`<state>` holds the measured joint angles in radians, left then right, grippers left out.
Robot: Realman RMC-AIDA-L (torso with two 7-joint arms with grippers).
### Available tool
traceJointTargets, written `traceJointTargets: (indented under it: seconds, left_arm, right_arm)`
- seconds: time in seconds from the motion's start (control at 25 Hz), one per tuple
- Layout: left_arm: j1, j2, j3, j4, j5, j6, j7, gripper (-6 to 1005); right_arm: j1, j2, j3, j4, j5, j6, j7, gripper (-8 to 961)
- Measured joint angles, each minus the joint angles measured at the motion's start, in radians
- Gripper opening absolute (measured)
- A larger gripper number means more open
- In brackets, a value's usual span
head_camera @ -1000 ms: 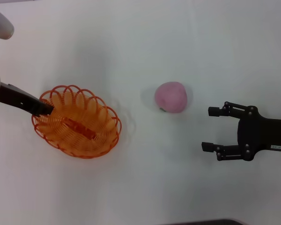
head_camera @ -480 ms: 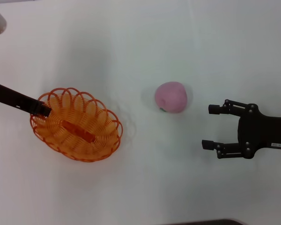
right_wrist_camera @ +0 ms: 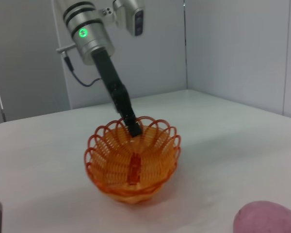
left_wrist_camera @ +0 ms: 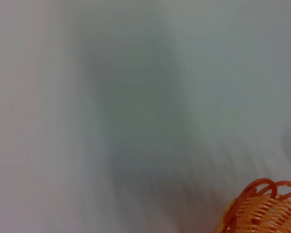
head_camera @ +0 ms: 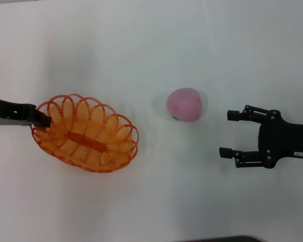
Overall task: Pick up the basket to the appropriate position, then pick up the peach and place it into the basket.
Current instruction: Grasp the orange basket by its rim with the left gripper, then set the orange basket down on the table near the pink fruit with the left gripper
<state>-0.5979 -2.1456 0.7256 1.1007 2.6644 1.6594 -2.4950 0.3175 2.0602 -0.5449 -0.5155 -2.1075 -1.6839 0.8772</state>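
The orange basket (head_camera: 86, 133) is at the left of the white table. My left gripper (head_camera: 42, 121) is shut on its left rim. The right wrist view shows those fingers (right_wrist_camera: 133, 127) clamped on the basket's (right_wrist_camera: 132, 165) far rim, and I cannot tell whether it is lifted off the table. A corner of the basket (left_wrist_camera: 264, 208) shows in the left wrist view. The pink peach (head_camera: 184, 104) lies on the table right of centre, and its edge shows in the right wrist view (right_wrist_camera: 269, 218). My right gripper (head_camera: 228, 133) is open and empty, to the right of the peach.
The white table (head_camera: 156, 201) stretches all around the basket and the peach. Grey walls (right_wrist_camera: 233, 48) stand behind the table's far edge in the right wrist view. A dark edge (head_camera: 217, 239) runs along the table's front.
My left arm has swung higher and flatter, and the basket has turned and shifted slightly right with it. The right gripper has drifted a little to the right. The peach has not moved.
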Motion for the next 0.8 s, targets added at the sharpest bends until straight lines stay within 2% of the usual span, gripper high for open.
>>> traceJointTargets:
  seconds: [0.24, 0.36, 0.64, 0.8]
  left_arm:
    - [0.049, -0.011, -0.052, 0.000, -0.062, 0.031, -0.030, 70]
    - [0.109, -0.020, -0.073, 0.000, -0.130, 0.019, -0.059, 70]
    - [0.196, -0.029, -0.062, -0.013, -0.225, -0.023, -0.068, 69]
    - [0.243, -0.029, 0.016, -0.015, -0.319, -0.058, -0.072, 69]
  right_arm:
    - [0.002, -0.001, 0.014, -0.002, 0.000, -0.005, 0.002, 928]
    - [0.001, -0.001, 0.036, -0.002, 0.000, -0.006, 0.003, 929]
    - [-0.005, 0.000, 0.071, -0.002, 0.000, -0.007, 0.003, 929]
    - [-0.001, 0.003, 0.078, -0.001, 0.000, -0.009, 0.003, 929]
